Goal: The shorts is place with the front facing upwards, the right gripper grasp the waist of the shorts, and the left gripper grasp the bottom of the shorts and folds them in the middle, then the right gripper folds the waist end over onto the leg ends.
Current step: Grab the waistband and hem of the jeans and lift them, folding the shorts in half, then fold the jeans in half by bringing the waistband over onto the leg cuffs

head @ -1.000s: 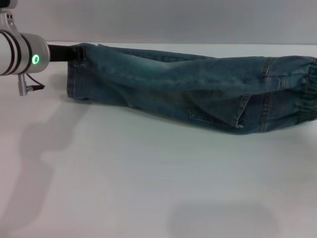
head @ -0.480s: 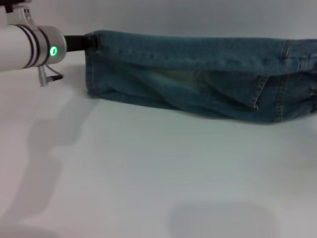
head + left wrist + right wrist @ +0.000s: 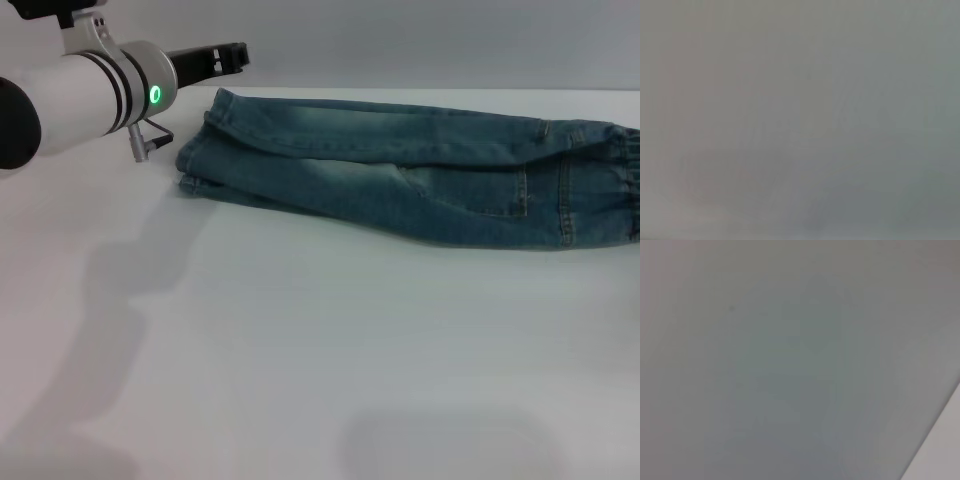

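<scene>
1. The denim shorts (image 3: 420, 185) lie folded lengthwise into a long narrow strip across the far part of the white bench (image 3: 320, 360), running from left of centre out to the right edge of the head view.
2. The leg ends (image 3: 200, 160) sit at the left tip of the strip, the straight hems stacked one over the other and resting on the bench.
3. The puckered elastic waist (image 3: 625, 190) is at the far right tip, also lying flat.
4. The left gripper (image 3: 235, 55) hangs in the air above and just left of the leg ends, clear of the denim; it holds nothing, and its jaws look released.
5. Its thick white arm with black bands and a green ring reaches in from the upper left and throws a soft shadow on the bench.
6. The right gripper does not show in any view.
7. The left wrist view gives only a flat grey blur; the right one also shows a slanting edge with a paler surface at lower right.
</scene>
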